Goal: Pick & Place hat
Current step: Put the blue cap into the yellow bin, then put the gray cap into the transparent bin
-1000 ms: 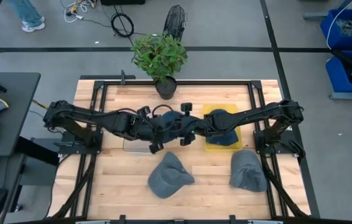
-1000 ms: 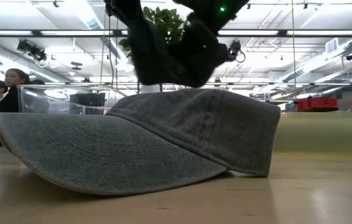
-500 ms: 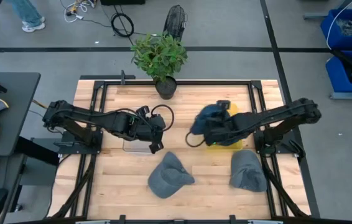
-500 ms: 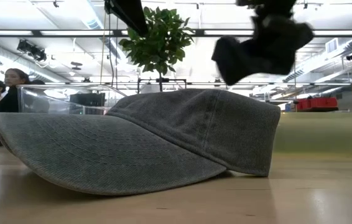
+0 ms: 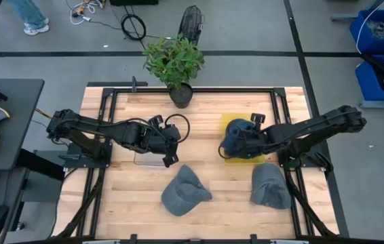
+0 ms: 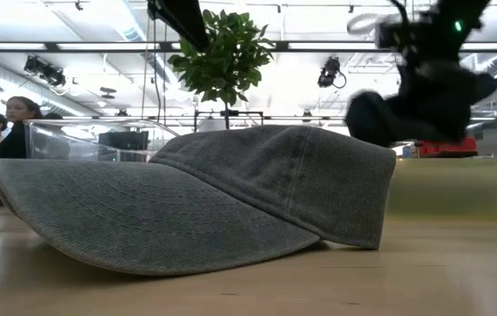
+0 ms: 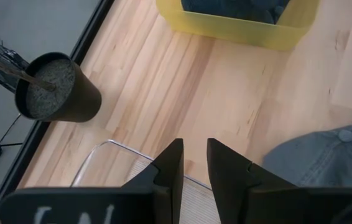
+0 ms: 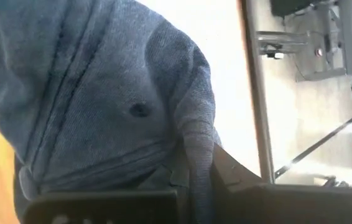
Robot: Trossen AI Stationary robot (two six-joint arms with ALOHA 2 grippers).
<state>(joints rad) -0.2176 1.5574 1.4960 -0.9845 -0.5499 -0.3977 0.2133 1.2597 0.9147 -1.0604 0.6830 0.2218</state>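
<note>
A dark blue hat point(image 5: 233, 131) is carried by my right gripper point(image 5: 246, 139) over the yellow bin point(image 5: 245, 158) at the table's right middle. In the low view the blue hat point(image 6: 389, 114) hangs above the yellow bin point(image 6: 459, 189). My right gripper is shut on it. Two grey hats lie crown-up on the near table, one point(image 5: 185, 190) at the middle and one point(image 5: 270, 184) at the right. My left gripper point(image 5: 172, 147) hovers left of centre, its fingers narrowly open point(image 7: 192, 165) and touching nothing. My right gripper pinches a bunched fold of the blue hat's cloth point(image 8: 194, 149) between its two fingers, coming from the table's right side. The hat fills the wrist view and hides the fingertips. It is lifted clear and hangs slack around and below the gripper point(image 6: 424, 83).
A potted plant point(image 5: 174, 64) stands at the far edge, with its dark pot point(image 7: 55, 87) near my left gripper. A clear tray point(image 5: 148, 154) lies under my left gripper. The black frame rails edge the table. People stand in the room beyond, at the low view's left.
My right gripper has carried the blue hat from the table's centre toward the right edge and lowered it over the yellow bin. My left gripper has kept still.
</note>
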